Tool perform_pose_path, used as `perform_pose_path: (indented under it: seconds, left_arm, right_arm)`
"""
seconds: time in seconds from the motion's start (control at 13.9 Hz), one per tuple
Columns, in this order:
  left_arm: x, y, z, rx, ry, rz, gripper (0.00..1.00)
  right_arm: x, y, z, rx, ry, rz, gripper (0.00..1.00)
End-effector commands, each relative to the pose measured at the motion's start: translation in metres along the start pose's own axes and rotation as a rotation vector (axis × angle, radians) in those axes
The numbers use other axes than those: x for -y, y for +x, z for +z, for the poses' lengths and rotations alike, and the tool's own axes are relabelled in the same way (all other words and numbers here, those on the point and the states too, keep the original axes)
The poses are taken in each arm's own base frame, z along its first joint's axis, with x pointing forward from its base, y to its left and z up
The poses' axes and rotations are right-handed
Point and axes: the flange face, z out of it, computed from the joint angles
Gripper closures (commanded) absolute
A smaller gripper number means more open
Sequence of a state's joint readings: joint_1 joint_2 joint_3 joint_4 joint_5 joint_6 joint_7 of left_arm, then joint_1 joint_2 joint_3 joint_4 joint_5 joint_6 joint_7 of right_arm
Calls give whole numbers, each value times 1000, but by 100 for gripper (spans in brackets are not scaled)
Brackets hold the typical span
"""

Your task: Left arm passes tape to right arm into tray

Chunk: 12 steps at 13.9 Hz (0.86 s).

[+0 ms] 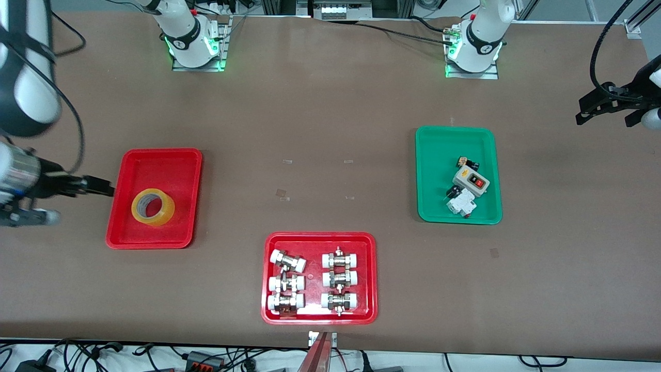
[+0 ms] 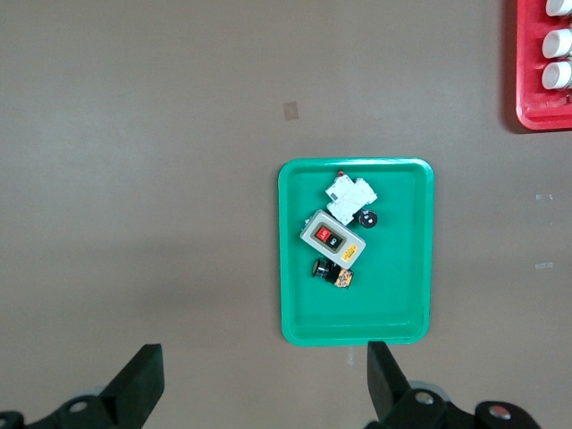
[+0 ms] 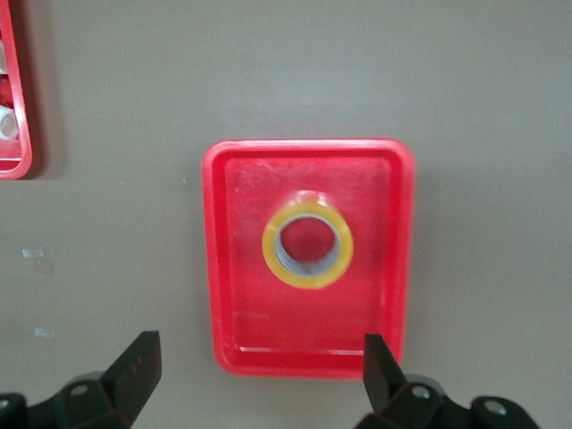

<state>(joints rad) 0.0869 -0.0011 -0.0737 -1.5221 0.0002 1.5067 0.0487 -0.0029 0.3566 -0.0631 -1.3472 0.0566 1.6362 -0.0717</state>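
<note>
The yellow tape [image 1: 168, 212] lies flat in the plain red tray [image 1: 160, 168] at the right arm's end of the table. In the right wrist view the tape [image 3: 308, 280] sits near the middle of the tray [image 3: 259, 197]. My right gripper [image 1: 103, 187] is open and empty, over the bare table just beside that tray's outer edge; its jaws stand wide apart [image 3: 259, 366]. My left gripper [image 1: 603, 120] is open and empty, raised over the table at the left arm's end, beside the green tray; its jaws also stand wide apart [image 2: 261, 380].
A green tray [image 1: 439, 155] with a switch box and small electrical parts sits toward the left arm's end, and also shows in the left wrist view [image 2: 393, 295]. A red tray [image 1: 315, 248] of white-capped metal fittings lies nearest the front camera.
</note>
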Motion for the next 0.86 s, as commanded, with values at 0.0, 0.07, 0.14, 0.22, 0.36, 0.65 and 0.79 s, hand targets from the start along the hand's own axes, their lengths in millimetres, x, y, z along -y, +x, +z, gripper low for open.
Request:
perform_pose_path:
  seconds: [0.0, 0.07, 0.14, 0.22, 0.36, 0.65, 0.79]
  left_arm:
    - [2, -3, -2, 6, 9, 24, 0]
    - [2, -3, -2, 6, 9, 24, 0]
    - [2, -3, -2, 6, 9, 24, 0]
    - [2, -3, -2, 6, 9, 24, 0]
    - [2, -3, -2, 6, 7, 24, 0]
    - [3, -2, -2, 8, 7, 22, 0]
    - [3, -3, -3, 5, 7, 22, 0]
  right_arm:
    - [-1, -6, -35, -10, -32, 24, 0]
    - [-3, -6, -35, -11, -33, 30, 0]
    - [-2, -7, -39, -18, -35, 32, 0]
    - [0, -11, -53, -51, -38, 33, 0]
    - [0, -15, -65, -112, -59, 29, 0]
    - [-1, -23, -61, -129, -59, 23, 0]
    - [-3, -50, -46, -124, -51, 24, 0]
